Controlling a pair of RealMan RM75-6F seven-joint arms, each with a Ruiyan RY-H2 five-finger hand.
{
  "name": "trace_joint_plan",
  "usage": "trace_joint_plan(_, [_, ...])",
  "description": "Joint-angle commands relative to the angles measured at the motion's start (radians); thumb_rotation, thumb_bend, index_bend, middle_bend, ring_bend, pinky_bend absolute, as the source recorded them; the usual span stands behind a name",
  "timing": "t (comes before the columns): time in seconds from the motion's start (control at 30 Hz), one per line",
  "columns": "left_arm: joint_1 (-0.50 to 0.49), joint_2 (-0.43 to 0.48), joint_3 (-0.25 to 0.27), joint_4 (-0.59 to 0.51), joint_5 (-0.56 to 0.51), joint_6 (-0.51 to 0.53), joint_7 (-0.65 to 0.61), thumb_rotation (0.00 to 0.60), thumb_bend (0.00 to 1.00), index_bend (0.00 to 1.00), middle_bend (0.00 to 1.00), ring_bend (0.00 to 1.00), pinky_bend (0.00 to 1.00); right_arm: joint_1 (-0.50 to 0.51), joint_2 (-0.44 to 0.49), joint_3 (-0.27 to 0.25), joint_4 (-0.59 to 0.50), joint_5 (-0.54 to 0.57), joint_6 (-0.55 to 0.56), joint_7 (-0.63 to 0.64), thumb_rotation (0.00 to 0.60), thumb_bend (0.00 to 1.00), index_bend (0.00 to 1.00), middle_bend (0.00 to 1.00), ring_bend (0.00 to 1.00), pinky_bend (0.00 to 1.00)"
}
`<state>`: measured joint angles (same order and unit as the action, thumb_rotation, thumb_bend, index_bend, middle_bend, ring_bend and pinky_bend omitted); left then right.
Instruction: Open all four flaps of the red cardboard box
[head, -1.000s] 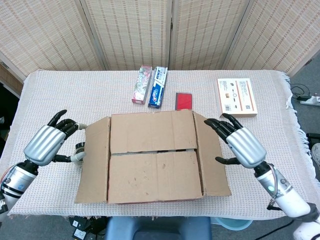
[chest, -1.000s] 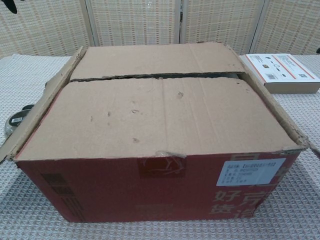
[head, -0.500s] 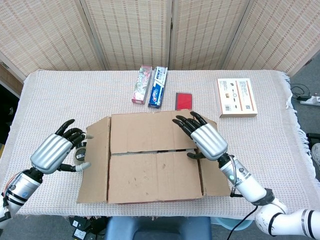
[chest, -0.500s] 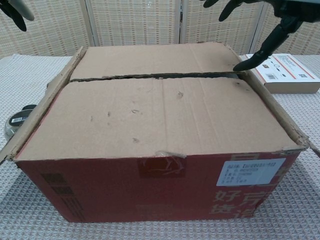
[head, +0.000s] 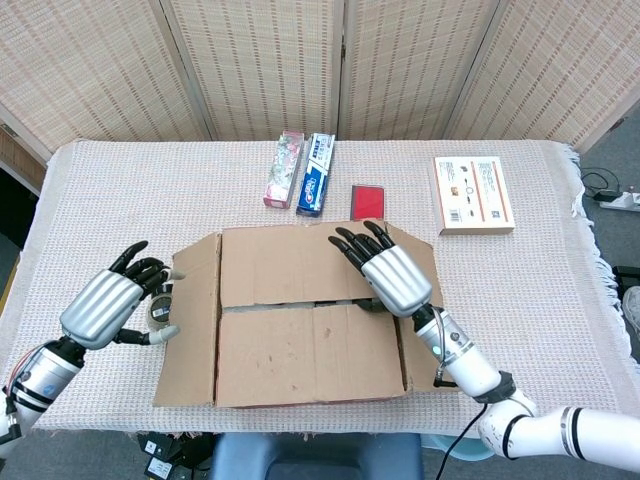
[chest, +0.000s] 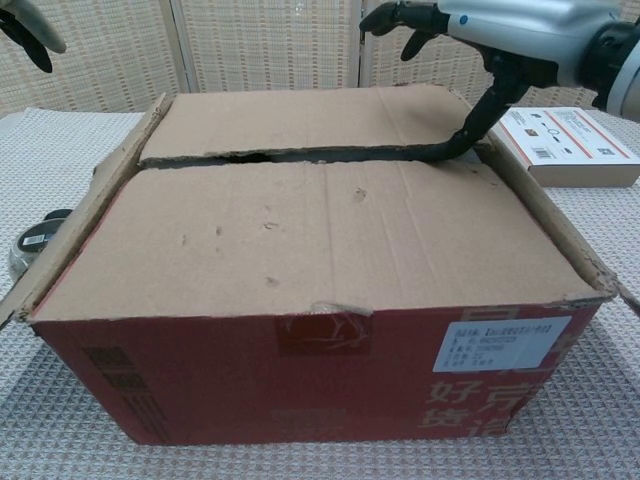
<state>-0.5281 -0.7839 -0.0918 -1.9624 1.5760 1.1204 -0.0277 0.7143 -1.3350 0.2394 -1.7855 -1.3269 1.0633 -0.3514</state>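
Observation:
The red cardboard box (head: 310, 398) (chest: 300, 370) stands at the table's front edge. Its far flap (head: 290, 262) (chest: 300, 120) and near flap (head: 310, 350) (chest: 300, 235) lie shut, with a narrow seam between them. The left side flap (head: 190, 320) and right side flap (head: 432, 360) are folded outward. My right hand (head: 393, 277) (chest: 500, 35) hovers over the right end of the far flap, fingers spread, its thumb (chest: 470, 130) reaching down into the seam. My left hand (head: 105, 305) (chest: 25, 25) is open beside the left side flap, holding nothing.
Two toothpaste cartons (head: 284, 168) (head: 316, 174), a small red packet (head: 368, 201) and a white carton (head: 473, 193) (chest: 565, 145) lie behind the box. A small round object (head: 160, 308) (chest: 30, 240) sits by my left hand.
My right hand has moved from the right side flap leftward onto the far flap and put its thumb in the seam. The seam gapes slightly wider. My left hand has shifted slightly toward the box.

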Motion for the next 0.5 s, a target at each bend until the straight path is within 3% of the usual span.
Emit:
trace_joint_plan(0.03, [0.004, 0.0, 0.001, 0.003, 0.004, 0.004, -0.004, 0.0, 0.17, 0.25, 0.32, 0.22, 0.0, 0.004, -0.013, 0.008, 0.01, -0.012, 0.02, 0.013, 0.6, 0.14, 0.0, 0.08, 0.17, 0.06])
trace_joint_plan(0.2, [0.01, 0.002, 0.001, 0.012, 0.005, 0.012, -0.015, 0.0, 0.17, 0.25, 0.32, 0.22, 0.0, 0.006, -0.007, 0.032, 0.015, -0.039, 0.06, 0.038, 0.6, 0.18, 0.0, 0.08, 0.18, 0.06])
trace_joint_plan(0.5, [0.024, 0.003, 0.001, 0.026, 0.023, 0.035, -0.034, 0.0, 0.17, 0.25, 0.32, 0.22, 0.0, 0.021, 0.029, 0.129, -0.003, -0.022, 0.126, 0.072, 0.6, 0.18, 0.0, 0.09, 0.19, 0.06])
